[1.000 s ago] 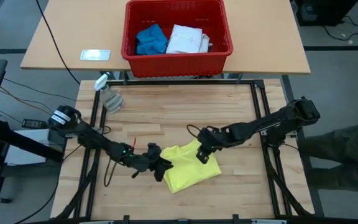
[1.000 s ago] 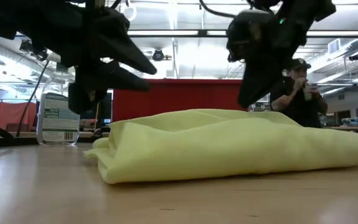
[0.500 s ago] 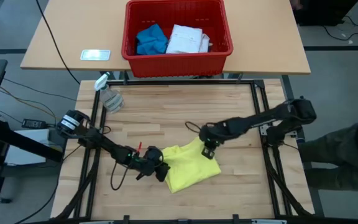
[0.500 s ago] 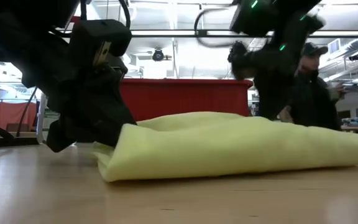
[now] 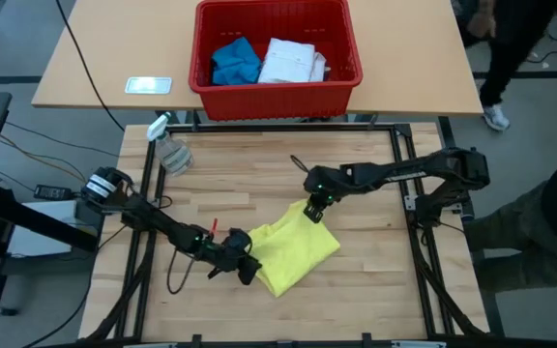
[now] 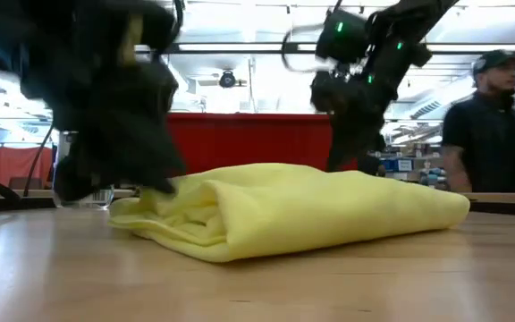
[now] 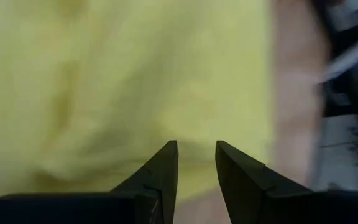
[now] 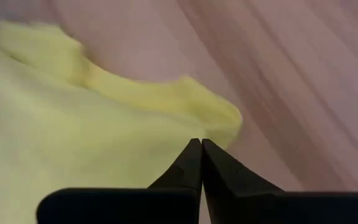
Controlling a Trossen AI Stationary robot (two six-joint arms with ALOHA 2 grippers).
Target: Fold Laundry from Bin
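1. A bright yellow T-shirt (image 5: 296, 253) is seen folded into a compact, roughly rectangular bundle, lying skewed on the wooden counter (image 5: 259, 174) near its front middle.
2. In the low view the yellow T-shirt (image 6: 302, 207) is shown as a thick, soft pad of several layers, with a rounded fold at its near edge and a looser, rumpled end on the side of the left arm.
3. The left gripper (image 5: 247, 270) is placed at the bundle's near-left corner; in its wrist view its fingers (image 7: 160, 174) are seen slightly apart with a narrow gap, over the yellow cloth, and no cloth is seen clamped between them.
4. The right gripper (image 5: 313, 213) is set at the bundle's far corner; its fingers (image 8: 191, 165) are pressed together, tips just at the cloth's edge, and whether a fold is pinched cannot be told.
5. The red bin (image 5: 277, 92) is kept on the tan table beyond the counter, with a blue piece (image 5: 234, 62) and a white shirt (image 5: 291, 61) lying in it side by side.
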